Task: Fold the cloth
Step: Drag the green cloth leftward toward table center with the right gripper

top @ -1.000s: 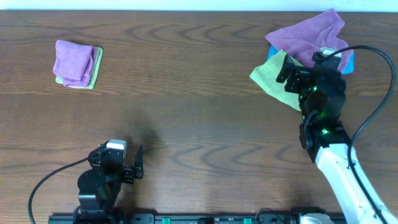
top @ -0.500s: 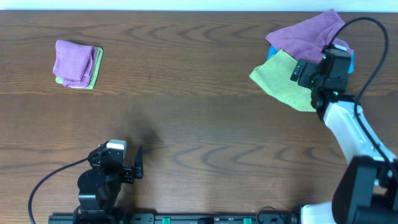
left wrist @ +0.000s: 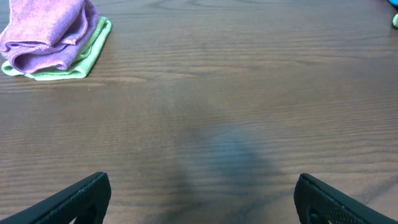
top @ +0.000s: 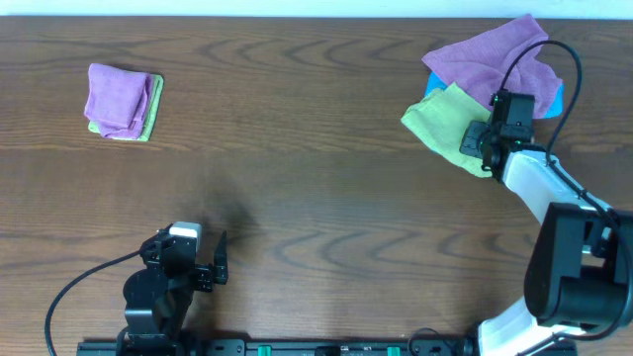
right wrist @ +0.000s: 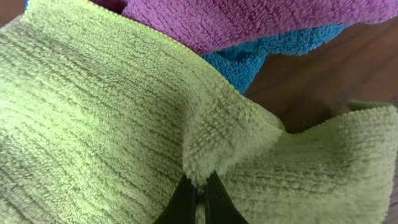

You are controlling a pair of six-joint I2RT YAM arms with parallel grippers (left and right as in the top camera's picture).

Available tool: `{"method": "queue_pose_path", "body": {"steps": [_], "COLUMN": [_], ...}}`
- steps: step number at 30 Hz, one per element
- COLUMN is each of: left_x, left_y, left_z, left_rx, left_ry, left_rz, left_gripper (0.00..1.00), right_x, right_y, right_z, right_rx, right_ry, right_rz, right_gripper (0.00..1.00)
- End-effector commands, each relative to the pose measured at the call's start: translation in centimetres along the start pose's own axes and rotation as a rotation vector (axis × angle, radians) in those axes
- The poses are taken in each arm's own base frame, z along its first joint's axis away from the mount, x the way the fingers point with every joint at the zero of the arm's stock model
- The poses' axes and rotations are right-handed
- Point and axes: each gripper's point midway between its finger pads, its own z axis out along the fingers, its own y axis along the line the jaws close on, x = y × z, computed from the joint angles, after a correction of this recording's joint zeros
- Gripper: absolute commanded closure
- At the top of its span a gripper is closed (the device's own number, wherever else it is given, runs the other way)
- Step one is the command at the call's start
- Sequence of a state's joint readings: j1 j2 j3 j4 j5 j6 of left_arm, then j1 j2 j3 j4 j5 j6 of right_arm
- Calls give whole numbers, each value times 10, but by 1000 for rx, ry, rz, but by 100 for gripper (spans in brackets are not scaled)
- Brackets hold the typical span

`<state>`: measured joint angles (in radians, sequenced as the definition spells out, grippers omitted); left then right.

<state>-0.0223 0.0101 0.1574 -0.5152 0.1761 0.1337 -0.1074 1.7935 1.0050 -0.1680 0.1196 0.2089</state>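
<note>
- Dark wood-grain table (top: 297,148) fills the overhead view, with a pale strip along its far edge.
- At the far right corner lies a loose heap of three cloths. The yellow-green cloth (top: 443,121) is on the near left side of the heap, spread partly flat on the wood and rumpled along its right side.
- A purple cloth (top: 490,54) lies crumpled under the far edge of the yellow-green cloth. A bright blue cloth (top: 433,86) peeks out from under both.
- The right gripper (top: 483,138) reaches in from the near right and sits on the right part of the yellow-green cloth.
- In the right wrist view its two dark fingertips (right wrist: 185,200) are pressed together, pinching a raised ridge of the yellow-green pile between them. The fabric bunches upward from that pinch into a fold.
- Past this fold the same view shows the blue and purple cloths at the top, with a patch of bare wood at the right.
- A black cable (top: 554,54) arcs over the heap from the right arm.
- The left gripper (top: 220,259) is at the near left, well apart from every cloth. Its jaws are spread wide with nothing between them. In the left wrist view its fingers (left wrist: 81,198) show only at the two bottom corners, above bare wood.
- At the far left of the table sits a separate small pile: a folded purple cloth (top: 117,94) on top of a folded green cloth (top: 150,111), whose edge shows along the right and near sides.
</note>
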Motion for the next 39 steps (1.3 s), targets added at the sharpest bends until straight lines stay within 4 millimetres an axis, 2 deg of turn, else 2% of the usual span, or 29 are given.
{"method": "queue_pose_path", "body": {"steps": [1,3,5,7,9,12,14,17,20,21,22,23,26,29,34,37,39], "left_x": [5,5,5,5,5,5,5,5,5,5,5,5,5,5,5,5,5], "left_y": [1,1,1,1,1,1,1,1,1,1,1,1,1,1,1,1,1], "left_z": [2,2,2,2,2,2,2,2,2,2,2,2,2,2,2,2,2], "left_rx": [-6,-6,-6,-6,-6,-6,-6,-6,-6,-6,-6,-6,-6,-6,-6,-6,-6], "left_ry": [9,9,9,9,9,9,9,9,9,9,9,9,9,9,9,9,9], "left_rz": [-6,-6,-6,-6,-6,-6,-6,-6,-6,-6,-6,-6,-6,-6,-6,-6,-6], "left_gripper": [5,5,5,5,5,5,5,5,5,5,5,5,5,5,5,5,5], "right_x": [-1,0,-4,-14,-27,-51,-53,-44,-24,-17,-13,-12,-12,-2,39,61,71], "right_y": [3,9,23,41,63,115,154,206,247,257,261,262,258,254,239,235,237], "right_z": [1,-1,-8,-22,-44,-105,-148,-209,-259,-273,-282,-286,-290,-284,-253,-230,-212], "right_rx": [-8,-36,-103,-186,-264,-448,-583,-749,-870,-902,-911,-902,-895,-883,-790,-742,-720], "right_ry": [2,9,1,-25,-71,-175,-224,-277,-310,-319,-331,-343,-331,-274,-99,-21,33], "right_rz": [8,31,40,30,7,-63,-127,-226,-315,-343,-357,-359,-329,-320,-415,-506,-512], "right_gripper": [99,99,99,99,99,99,99,99,99,86,51,1,1,1,1,13,15]}}
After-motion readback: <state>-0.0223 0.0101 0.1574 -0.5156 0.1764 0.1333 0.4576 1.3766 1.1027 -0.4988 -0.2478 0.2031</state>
